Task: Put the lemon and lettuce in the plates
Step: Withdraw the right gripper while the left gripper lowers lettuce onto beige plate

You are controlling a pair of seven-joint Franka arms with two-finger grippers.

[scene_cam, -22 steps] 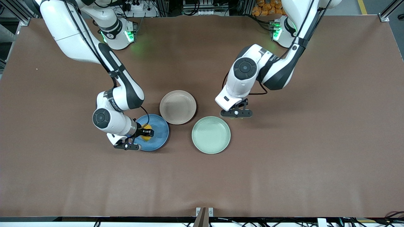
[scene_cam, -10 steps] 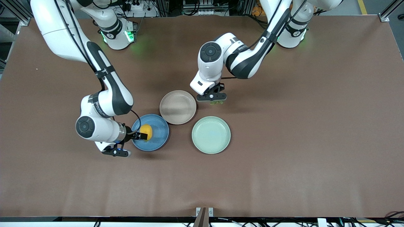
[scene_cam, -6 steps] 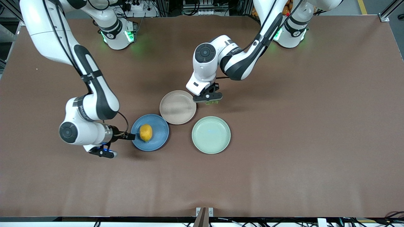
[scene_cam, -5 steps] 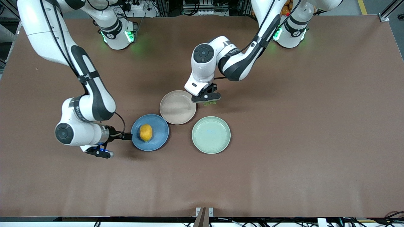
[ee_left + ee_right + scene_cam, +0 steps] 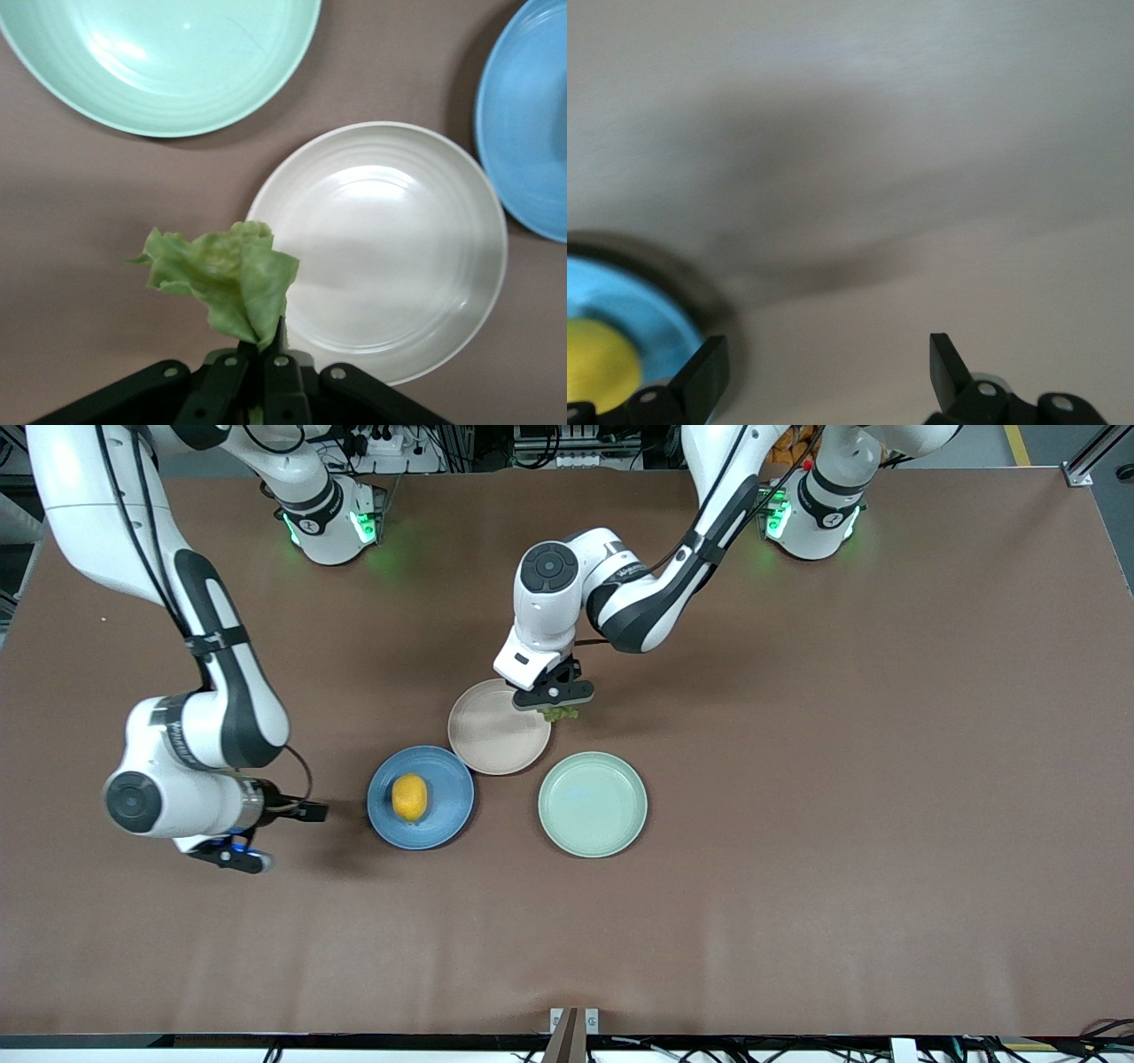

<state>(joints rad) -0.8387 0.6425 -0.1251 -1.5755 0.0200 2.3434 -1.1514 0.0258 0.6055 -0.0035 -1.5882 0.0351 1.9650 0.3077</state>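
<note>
Pinching the limp, light lettuce (image 5: 229, 285) by one edge, the left gripper (image 5: 262, 372) hovers at the beige plate's (image 5: 493, 735) two o'clock rim.

The front camera looks down from high across the table (image 5: 797, 868); each wrist camera looks closely downward, both catching the blue plate (image 5: 443, 828).

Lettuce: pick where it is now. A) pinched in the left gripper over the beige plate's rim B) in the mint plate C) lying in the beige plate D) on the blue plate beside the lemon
A: the lettuce hangs from the shut left gripper at the edge of the beige plate, not yet set down.
</note>
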